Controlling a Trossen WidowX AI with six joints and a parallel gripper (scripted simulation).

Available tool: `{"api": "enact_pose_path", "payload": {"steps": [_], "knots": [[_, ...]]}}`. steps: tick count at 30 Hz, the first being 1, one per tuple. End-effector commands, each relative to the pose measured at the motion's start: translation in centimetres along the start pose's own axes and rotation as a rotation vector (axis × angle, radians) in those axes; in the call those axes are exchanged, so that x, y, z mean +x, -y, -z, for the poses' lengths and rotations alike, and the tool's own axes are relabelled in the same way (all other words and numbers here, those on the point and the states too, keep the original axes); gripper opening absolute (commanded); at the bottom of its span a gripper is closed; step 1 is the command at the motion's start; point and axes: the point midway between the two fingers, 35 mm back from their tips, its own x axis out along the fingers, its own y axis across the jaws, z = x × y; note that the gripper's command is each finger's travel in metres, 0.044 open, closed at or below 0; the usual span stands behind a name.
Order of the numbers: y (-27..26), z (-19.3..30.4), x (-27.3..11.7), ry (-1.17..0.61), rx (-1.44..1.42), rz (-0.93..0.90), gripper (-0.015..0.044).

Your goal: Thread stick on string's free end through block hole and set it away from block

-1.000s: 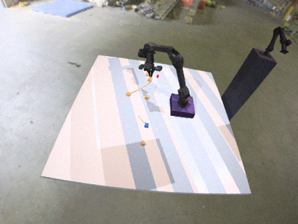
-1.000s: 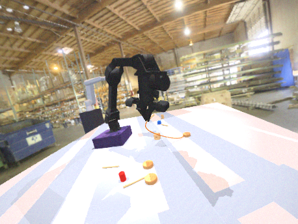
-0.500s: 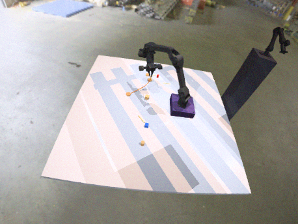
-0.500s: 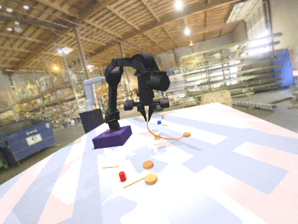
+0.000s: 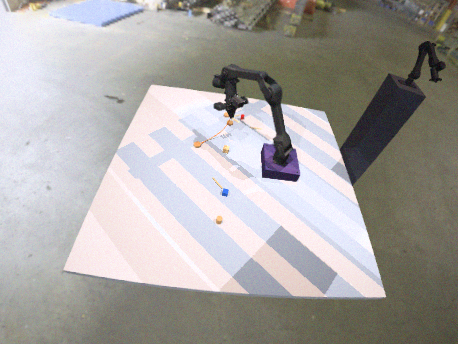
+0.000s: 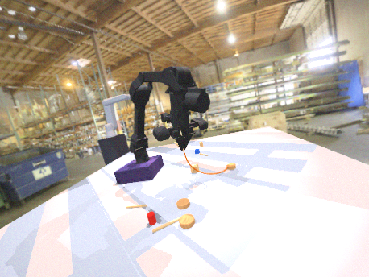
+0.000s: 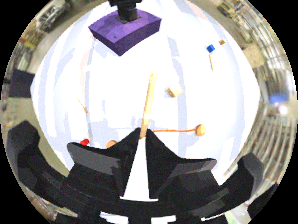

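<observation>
The gripper is shut on the wooden stick, above the table. In the wrist view the stick points from the fingertips toward the arm's base. The orange string runs from the fingertips down to the round wooden button. The small wooden block stands on the table, apart from the stick; the string passes outside it in the wrist view. Its hole is too small to make out.
Two loose round discs, a red cylinder and loose sticks lie on one side. A blue cube, another stick and a wooden cylinder lie on the other.
</observation>
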Motion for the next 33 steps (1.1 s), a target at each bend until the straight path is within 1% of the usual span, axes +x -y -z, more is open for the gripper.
{"api": "enact_pose_path", "payload": {"steps": [1, 4, 14, 23, 33], "knots": [[0.0, 0.0, 0.0, 0.004, -0.040, 0.005, 0.0000], [0.0, 0.0, 0.0, 0.003, -0.016, 0.013, 0.0000], [-0.2, 1.1, -0.3, 0.013, 0.342, 0.122, 0.0000], [-0.2, 1.2, -0.4, 0.013, 0.390, 0.137, 0.0000], [-0.3, 2.1, -0.6, 0.014, 0.745, 0.248, 0.0000]]}}
